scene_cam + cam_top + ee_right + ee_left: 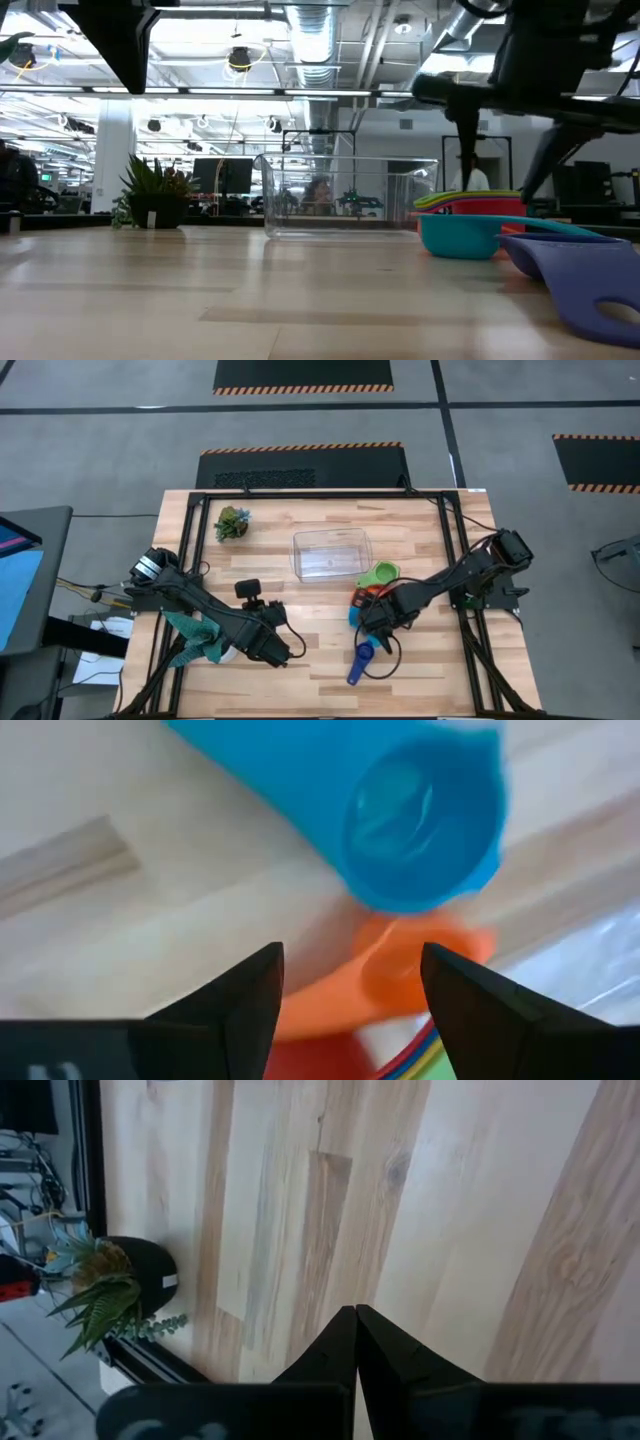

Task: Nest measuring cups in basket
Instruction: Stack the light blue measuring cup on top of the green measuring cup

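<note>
From above we see the right gripper (372, 622) over the cups beside the basket (331, 553). Its wrist view shows its fingers (245, 995) spread, the light blue cup (400, 815) and orange cup (400, 965) beyond. The left gripper (356, 1342) is pressed together.

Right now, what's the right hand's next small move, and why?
Probably ease the right hand down and close on the orange cup. Its fingers stand open with that cup's handle between them, the light blue cup just beyond, and the basket holds no cups yet. The left hand waits shut.
</note>
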Controlling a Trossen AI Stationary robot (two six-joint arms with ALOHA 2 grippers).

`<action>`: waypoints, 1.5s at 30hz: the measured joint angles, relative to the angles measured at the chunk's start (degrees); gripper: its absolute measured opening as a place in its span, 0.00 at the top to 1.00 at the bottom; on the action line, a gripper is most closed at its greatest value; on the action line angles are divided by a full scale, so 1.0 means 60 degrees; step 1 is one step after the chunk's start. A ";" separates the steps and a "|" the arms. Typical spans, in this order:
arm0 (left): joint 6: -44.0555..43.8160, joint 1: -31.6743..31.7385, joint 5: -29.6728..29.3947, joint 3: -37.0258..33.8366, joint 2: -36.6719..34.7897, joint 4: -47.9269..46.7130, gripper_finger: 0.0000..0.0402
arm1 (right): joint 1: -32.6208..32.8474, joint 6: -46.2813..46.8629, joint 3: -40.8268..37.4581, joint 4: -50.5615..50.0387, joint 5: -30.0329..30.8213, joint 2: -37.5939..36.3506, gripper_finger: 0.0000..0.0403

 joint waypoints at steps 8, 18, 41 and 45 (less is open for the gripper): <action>-0.0186 0.0000 -0.0085 0.0003 0.0002 0.0000 1.00 | -0.0012 -0.1898 0.0000 0.0756 -0.0330 0.0004 0.35; -0.0184 0.0034 -0.0749 0.0004 0.0006 0.0008 1.00 | -0.0190 -0.3028 0.0000 0.1415 -0.1138 0.0117 0.35; 0.0069 0.0324 -0.0987 0.0004 0.0009 0.0025 1.00 | -0.0849 -0.4536 -0.0340 0.1704 -0.2546 0.0120 0.35; 0.0073 0.0324 -0.0984 0.0004 0.0009 0.0025 1.00 | -0.0961 -0.4860 -0.0611 0.1759 -0.2524 0.0120 0.35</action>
